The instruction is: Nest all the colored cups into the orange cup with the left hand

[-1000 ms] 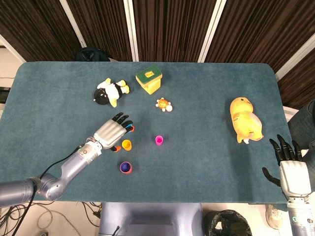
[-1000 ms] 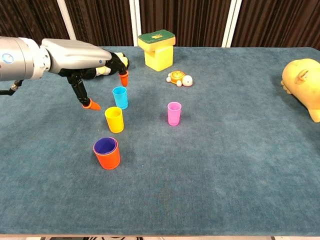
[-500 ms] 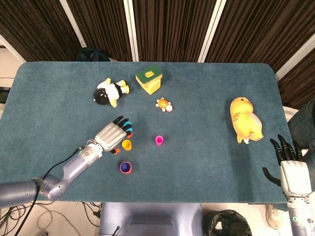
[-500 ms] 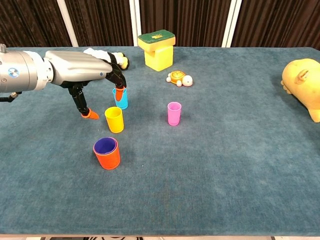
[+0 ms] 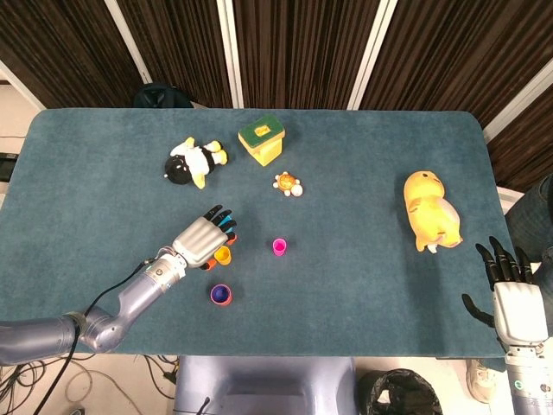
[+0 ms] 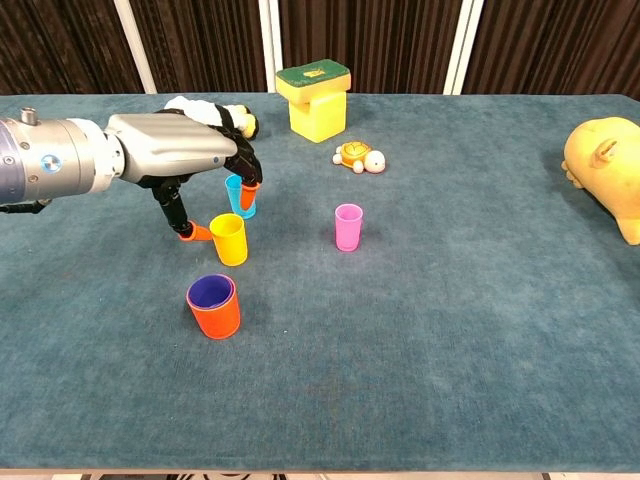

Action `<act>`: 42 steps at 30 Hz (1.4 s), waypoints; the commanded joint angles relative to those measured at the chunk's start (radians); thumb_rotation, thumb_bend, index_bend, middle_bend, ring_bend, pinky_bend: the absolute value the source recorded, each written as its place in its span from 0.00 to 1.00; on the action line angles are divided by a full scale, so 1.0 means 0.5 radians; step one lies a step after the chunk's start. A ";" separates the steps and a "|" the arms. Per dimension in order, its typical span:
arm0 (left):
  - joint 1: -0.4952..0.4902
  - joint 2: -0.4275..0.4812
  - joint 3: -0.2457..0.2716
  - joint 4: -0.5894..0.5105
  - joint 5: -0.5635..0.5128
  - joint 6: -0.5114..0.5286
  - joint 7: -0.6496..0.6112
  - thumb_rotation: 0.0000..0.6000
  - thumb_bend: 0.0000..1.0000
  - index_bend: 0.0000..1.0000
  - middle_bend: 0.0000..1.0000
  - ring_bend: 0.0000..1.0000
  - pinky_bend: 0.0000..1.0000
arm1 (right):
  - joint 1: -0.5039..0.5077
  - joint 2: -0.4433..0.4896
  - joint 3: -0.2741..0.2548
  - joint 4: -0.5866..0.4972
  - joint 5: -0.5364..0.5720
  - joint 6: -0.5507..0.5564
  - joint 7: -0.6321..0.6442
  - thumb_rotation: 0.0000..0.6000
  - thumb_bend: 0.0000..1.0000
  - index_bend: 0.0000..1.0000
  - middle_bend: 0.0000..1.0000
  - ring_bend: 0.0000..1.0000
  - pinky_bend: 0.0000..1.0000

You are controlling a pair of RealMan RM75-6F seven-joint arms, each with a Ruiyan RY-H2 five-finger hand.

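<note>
Our left hand (image 6: 185, 150) is lowered, spread and empty, beside the yellow cup (image 6: 228, 239) and blue cup (image 6: 238, 196), right hand (image 5: 517, 304) released at the near right.

A bench (image 5: 363, 147) covered in teal-blue felt carries everything. Far left of centre lie a black-and-white plush penguin (image 5: 192, 162) and a yellow block with a green top (image 5: 262, 142), with a small orange toy turtle (image 5: 288, 184) nearer. At the right lies a yellow plush animal (image 5: 429, 212). Near left stand a blue plastic cup (image 6: 240, 196), a yellow plastic cup (image 6: 228, 239), a pink plastic cup (image 6: 348, 227) and an orange plastic cup (image 6: 213, 306) with a purple inside.
</note>
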 commanded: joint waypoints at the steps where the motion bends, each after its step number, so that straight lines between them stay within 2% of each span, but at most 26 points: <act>1: 0.000 -0.013 -0.002 0.013 0.008 -0.002 -0.007 1.00 0.23 0.34 0.17 0.00 0.00 | 0.000 0.000 0.001 0.001 0.002 -0.001 0.002 1.00 0.31 0.12 0.04 0.15 0.00; 7: 0.001 -0.043 0.005 0.043 0.016 -0.015 -0.012 1.00 0.23 0.36 0.17 0.00 0.00 | -0.001 -0.001 0.005 0.003 0.007 0.000 0.004 1.00 0.31 0.12 0.04 0.15 0.00; 19: 0.009 -0.057 0.003 0.065 0.039 -0.007 -0.015 1.00 0.26 0.47 0.22 0.01 0.00 | -0.001 -0.005 0.010 0.001 0.014 0.002 0.001 1.00 0.31 0.12 0.04 0.15 0.00; 28: 0.010 -0.056 -0.016 0.050 0.052 0.017 -0.008 1.00 0.28 0.47 0.23 0.01 0.00 | -0.002 -0.005 0.016 0.005 0.018 0.007 0.004 1.00 0.31 0.12 0.04 0.15 0.00; 36: -0.009 0.108 -0.171 -0.216 0.139 0.156 -0.052 1.00 0.28 0.47 0.22 0.01 0.00 | 0.001 -0.005 0.011 0.010 0.006 0.007 -0.004 1.00 0.31 0.12 0.04 0.15 0.00; 42: 0.009 0.354 -0.154 -0.513 0.128 0.141 0.002 1.00 0.28 0.46 0.21 0.01 0.00 | 0.002 -0.007 0.004 0.011 -0.009 0.010 -0.013 1.00 0.31 0.12 0.04 0.15 0.00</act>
